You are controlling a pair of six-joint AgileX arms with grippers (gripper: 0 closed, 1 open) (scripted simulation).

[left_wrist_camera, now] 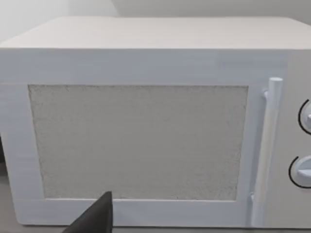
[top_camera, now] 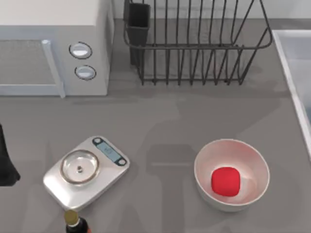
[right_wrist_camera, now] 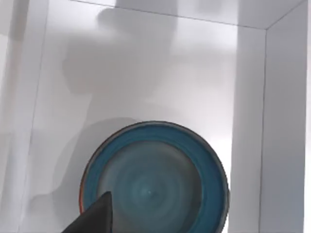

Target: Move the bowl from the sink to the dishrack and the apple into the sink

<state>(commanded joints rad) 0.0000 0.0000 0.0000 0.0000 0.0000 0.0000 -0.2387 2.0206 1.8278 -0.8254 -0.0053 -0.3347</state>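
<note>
The teal-blue bowl point(right_wrist_camera: 154, 180) rests on the floor of the pale sink point(right_wrist_camera: 146, 73), seen from straight above in the right wrist view. A dark part of my right gripper point(right_wrist_camera: 96, 217) hangs over the bowl's rim. In the top view the sink point(top_camera: 292, 63) runs along the right edge. The red apple point(top_camera: 226, 181) lies inside a glossy white bowl point(top_camera: 200, 162) at the front right of the table. The dark wire dishrack point(top_camera: 194, 48) stands at the back middle, with its cutlery cup point(top_camera: 138, 22) at the left corner. My left arm point(top_camera: 5, 162) is parked at the left edge.
A white microwave point(top_camera: 53, 43) fills the back left; my left gripper point(left_wrist_camera: 96, 217) faces its door point(left_wrist_camera: 138, 141). A silver kitchen scale point(top_camera: 87, 170) sits front left, with a bottle top point(top_camera: 74, 221) just in front of it. Bare grey table lies between scale and white bowl.
</note>
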